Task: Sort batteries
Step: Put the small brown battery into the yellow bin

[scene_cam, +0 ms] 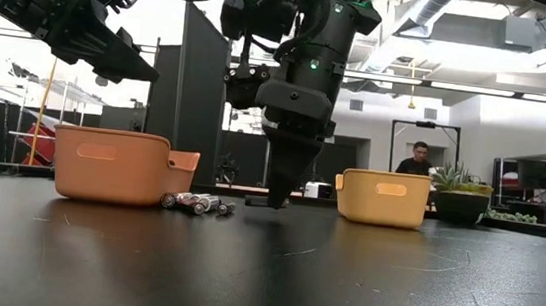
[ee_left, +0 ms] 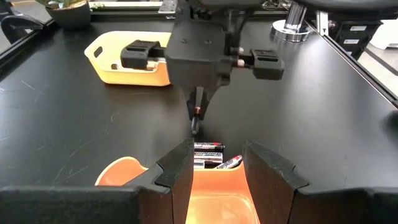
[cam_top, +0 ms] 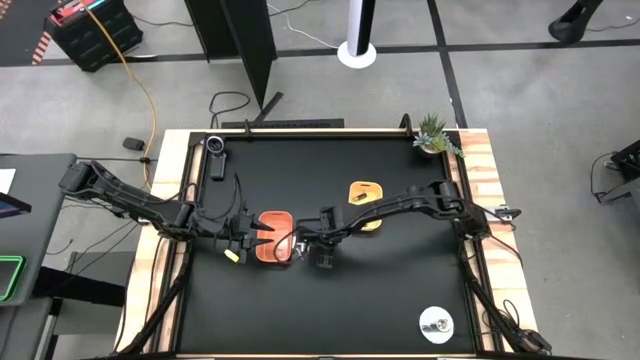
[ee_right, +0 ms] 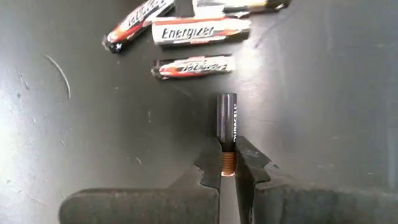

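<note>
Several batteries [ee_right: 200, 31] lie in a loose cluster on the black table beside the orange tray [cam_top: 275, 238]; they also show in the low view as batteries [scene_cam: 196, 203]. My right gripper [ee_right: 228, 155] stands just beside that cluster, shut on one dark battery [ee_right: 227, 121]. My left gripper [ee_left: 216, 163] hangs open above the orange tray's [ee_left: 214, 196] edge, raised well off the table in the low view [scene_cam: 112, 52]. The yellow tray [scene_cam: 381, 197] rests farther toward the table's right, partly under the right arm. My right gripper pinches the dark battery by its copper-coloured end [ee_right: 227, 163] between the two fingertips. The fingers point down from above, and the battery lies along them, sticking out beyond the tips [ee_left: 195, 121]. Whether its free end touches the table I cannot tell.
A round silver-white disc [cam_top: 436, 323] lies near the table's near right corner. A small potted plant [cam_top: 433, 135] stands at the far right corner and a dark camera mount [cam_top: 215, 150] at the far left. A person [scene_cam: 415, 159] stands in the room behind.
</note>
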